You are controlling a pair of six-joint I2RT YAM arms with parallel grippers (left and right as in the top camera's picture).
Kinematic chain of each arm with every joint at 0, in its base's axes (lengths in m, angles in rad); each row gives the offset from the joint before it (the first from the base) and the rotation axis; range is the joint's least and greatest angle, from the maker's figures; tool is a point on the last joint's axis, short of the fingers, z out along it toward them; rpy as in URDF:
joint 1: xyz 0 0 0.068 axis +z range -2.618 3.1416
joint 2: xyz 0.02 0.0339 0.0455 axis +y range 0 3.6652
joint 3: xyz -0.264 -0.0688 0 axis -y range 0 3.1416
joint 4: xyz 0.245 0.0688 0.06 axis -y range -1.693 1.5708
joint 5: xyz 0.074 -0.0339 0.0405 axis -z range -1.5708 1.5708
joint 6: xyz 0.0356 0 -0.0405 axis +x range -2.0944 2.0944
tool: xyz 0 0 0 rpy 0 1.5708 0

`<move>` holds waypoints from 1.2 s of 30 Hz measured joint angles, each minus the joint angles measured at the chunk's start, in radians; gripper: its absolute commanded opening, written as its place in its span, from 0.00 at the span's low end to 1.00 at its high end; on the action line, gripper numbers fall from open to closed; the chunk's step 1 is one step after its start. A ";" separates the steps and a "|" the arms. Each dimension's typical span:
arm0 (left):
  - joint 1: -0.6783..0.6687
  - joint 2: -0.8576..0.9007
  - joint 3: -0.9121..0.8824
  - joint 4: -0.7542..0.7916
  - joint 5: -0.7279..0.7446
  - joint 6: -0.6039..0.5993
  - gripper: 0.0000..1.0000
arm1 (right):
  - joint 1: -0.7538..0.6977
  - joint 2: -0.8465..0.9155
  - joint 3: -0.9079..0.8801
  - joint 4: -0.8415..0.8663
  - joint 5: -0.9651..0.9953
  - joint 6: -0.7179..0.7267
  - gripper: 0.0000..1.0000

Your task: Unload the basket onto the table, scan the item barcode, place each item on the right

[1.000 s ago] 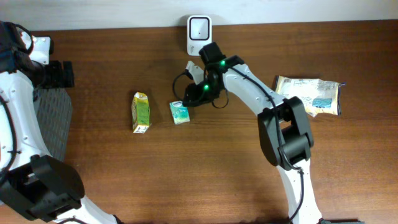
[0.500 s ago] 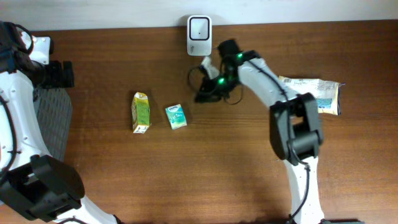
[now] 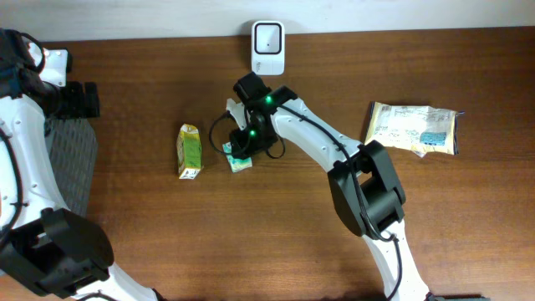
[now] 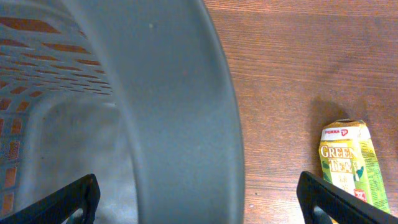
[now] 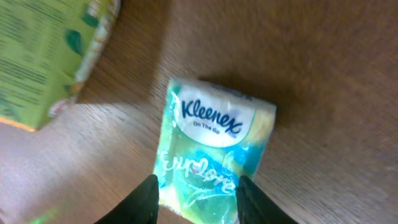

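The right pincer (image 5: 198,199) stands part-spread astride the near end of the Kleenex pack (image 5: 211,149), one finger just beside each long edge. Whether the fingers press on the wrapper or only flank it, I cannot tell. The pack lies flat on the table (image 5: 323,74), printed face up, and most of its length runs out ahead of the fingertips.

The main risk is the hold itself. A grip so close to one end of a soft pack may pinch only wrapper, so the pack could sag, twist or slide out on the lift. No barcode shows on the upper face, so the code may end up turned away from the scanner (image 3: 267,38), which sits well apart from the pincer. The green tea carton (image 5: 43,56) lies ahead and to one side, near enough that a skewed close or drag could nudge it.
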 measured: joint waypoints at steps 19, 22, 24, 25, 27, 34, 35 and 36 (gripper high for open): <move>0.000 0.000 0.000 0.000 0.000 0.000 0.99 | -0.002 0.050 -0.003 0.042 0.064 0.105 0.20; 0.000 0.000 0.000 0.000 0.000 0.000 0.99 | 0.000 0.048 -0.008 0.054 0.029 0.129 0.04; 0.000 0.000 0.000 0.000 0.000 0.000 0.99 | 0.000 0.048 -0.008 0.053 0.006 0.130 0.04; 0.000 0.000 0.000 0.000 0.000 0.000 0.99 | 0.000 0.048 -0.008 0.045 -0.008 0.130 0.04; 0.000 0.000 0.000 0.000 0.000 0.000 0.99 | -0.011 0.047 -0.007 0.004 -0.042 0.125 0.04; 0.000 0.000 0.000 0.000 0.000 0.000 0.99 | -0.212 -0.003 -0.007 -0.023 -0.576 -0.062 0.04; 0.000 0.000 0.000 0.000 0.000 0.000 0.99 | -0.252 -0.008 -0.007 -0.023 -0.679 -0.095 0.04; 0.000 0.000 0.000 0.000 0.000 0.000 0.99 | -0.273 -0.008 -0.007 -0.023 -0.759 -0.123 0.04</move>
